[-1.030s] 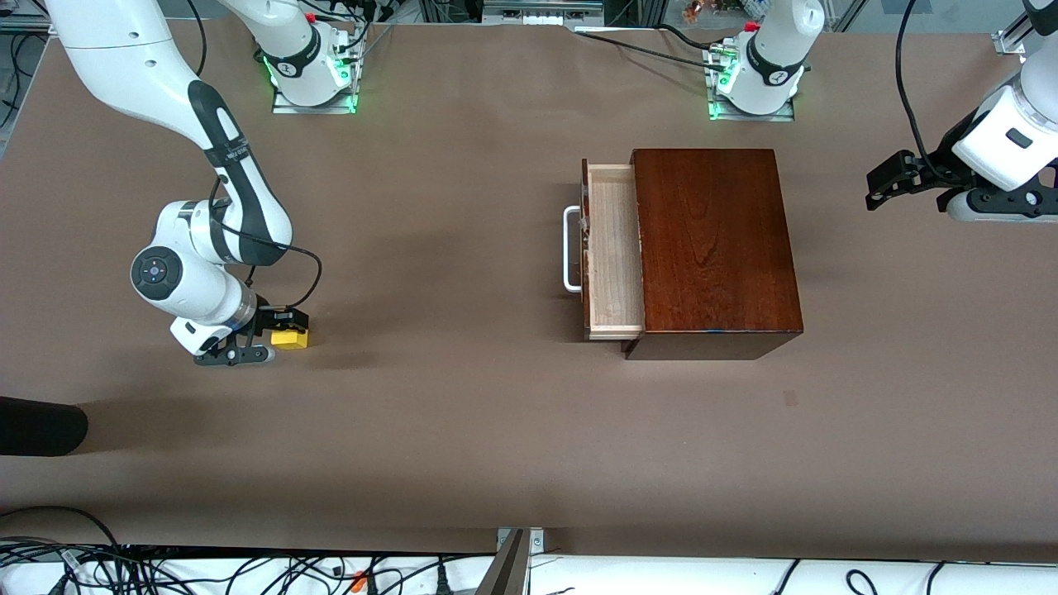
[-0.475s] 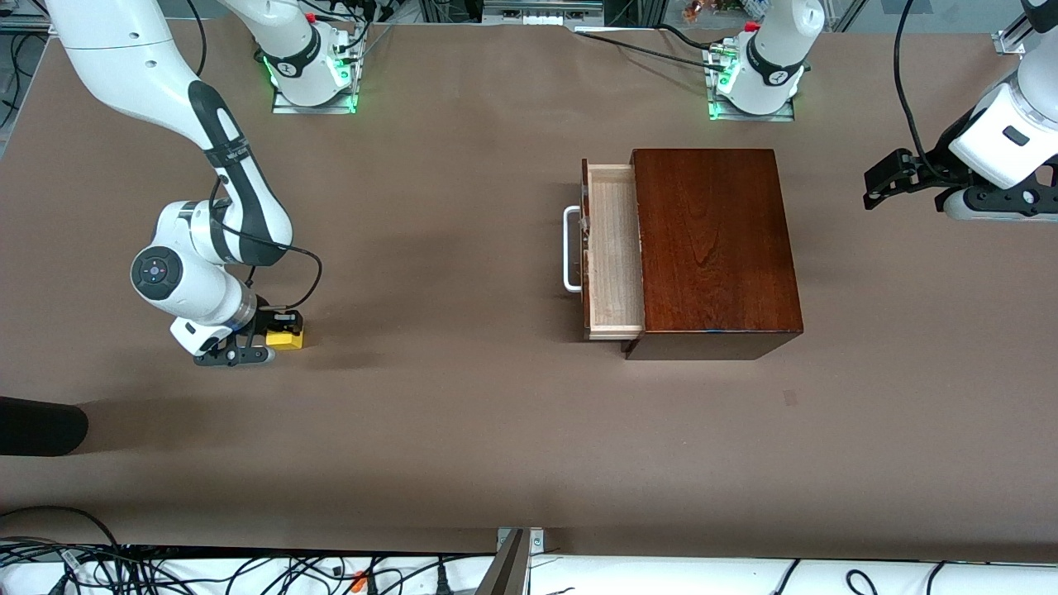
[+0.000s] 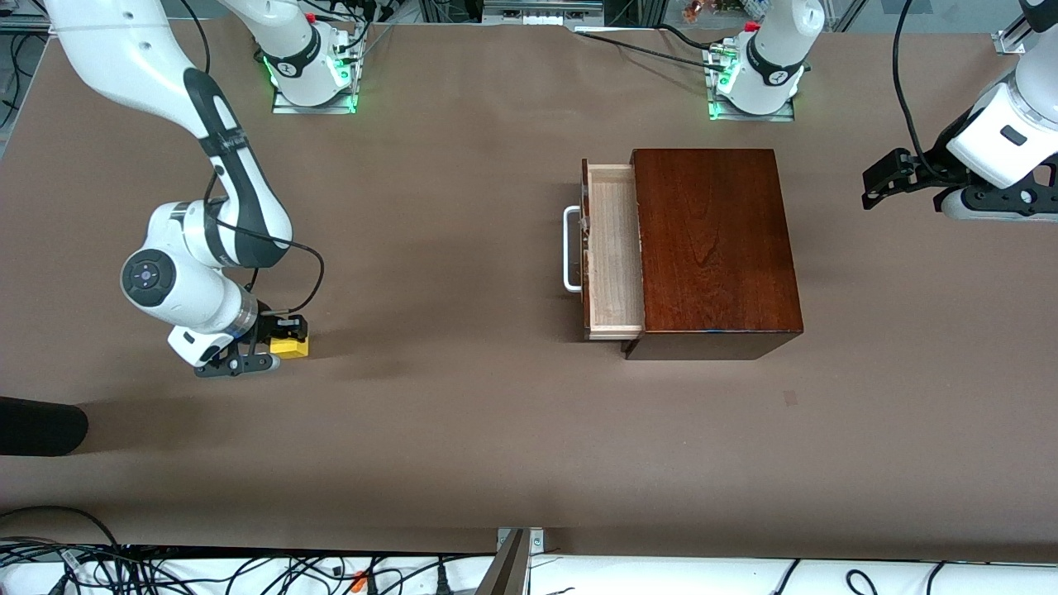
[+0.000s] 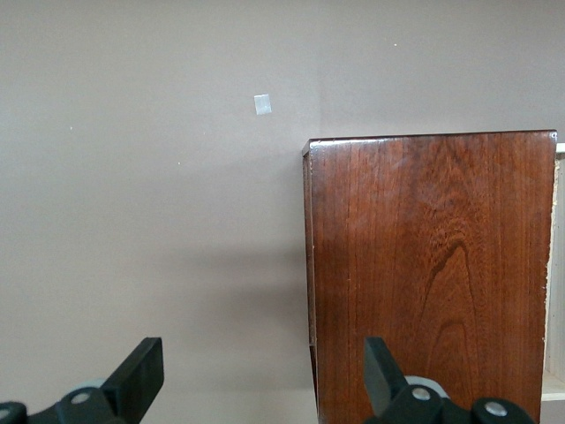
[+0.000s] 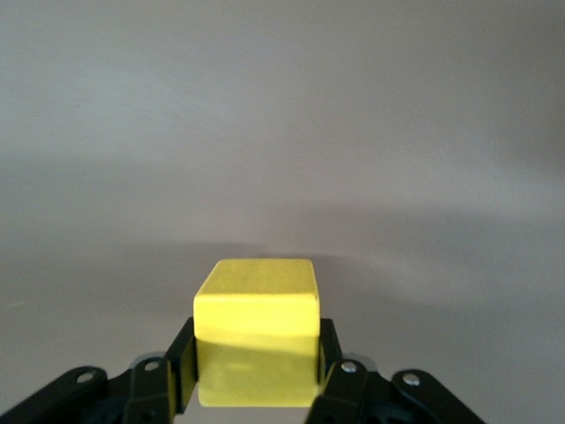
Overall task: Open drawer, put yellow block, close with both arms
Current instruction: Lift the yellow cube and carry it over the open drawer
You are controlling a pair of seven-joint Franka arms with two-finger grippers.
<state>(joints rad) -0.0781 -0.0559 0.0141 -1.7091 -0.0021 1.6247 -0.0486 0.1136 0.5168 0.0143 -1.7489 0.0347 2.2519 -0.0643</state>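
Yellow block (image 3: pixel 289 345), a small plain cube, pinched between the black fingers (image 5: pixel 183 367) of the right gripper (image 3: pixel 277 340), low over the tabletop toward the right arm's end, roughly midway between the base edge and the front camera's edge. In the right wrist view, fingers pressed flat against two opposite faces of the cube (top face lit, front face partly in shadow). Lifted clear of the tabletop.

Drawer (image 3: pixel 613 248) pulled partway out of the dark reddish-brown wooden box (image 3: pixel 711 248), pale wood inside on show, with nothing seen in the exposed part, white U-shaped handle (image 3: pixel 569 248) facing the right arm's end. Box standing toward the left arm's end of the tabletop, closer to the base edge than to the front camera's edge, well apart from the block.

Left gripper (image 3: pixel 883 180) held up over the tabletop toward the left arm's end, jaws spread wide with nothing between them (fingertips (image 4: pixel 141 375) far apart in the left wrist view, the box top and bare brown surface showing between), waiting.
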